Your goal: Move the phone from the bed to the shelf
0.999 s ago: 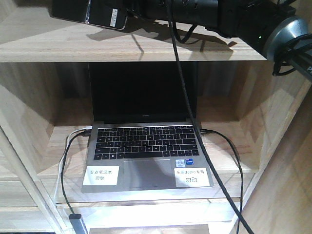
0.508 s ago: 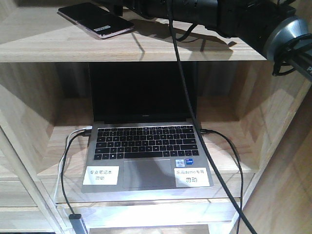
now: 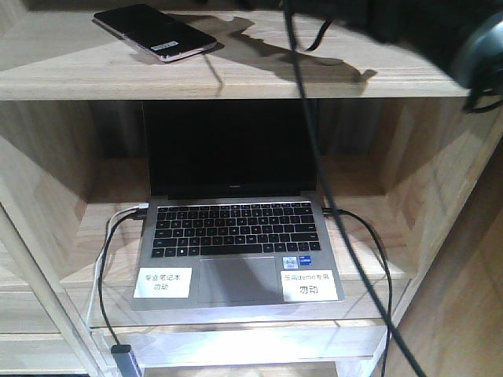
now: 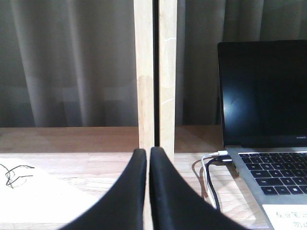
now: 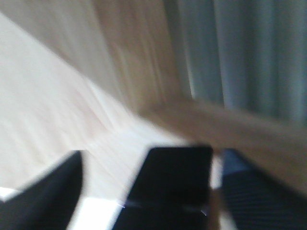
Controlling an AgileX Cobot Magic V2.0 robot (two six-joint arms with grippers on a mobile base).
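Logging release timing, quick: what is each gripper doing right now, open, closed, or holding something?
Left gripper: closed, fingers together, holding nothing.
Right gripper: open, fingers spread either side of the phone, which lies flat on the shelf.

Grey pleated curtain hanging behind pale wooden boards; open grey laptop with cables at both sides, lit brightly along the front edge
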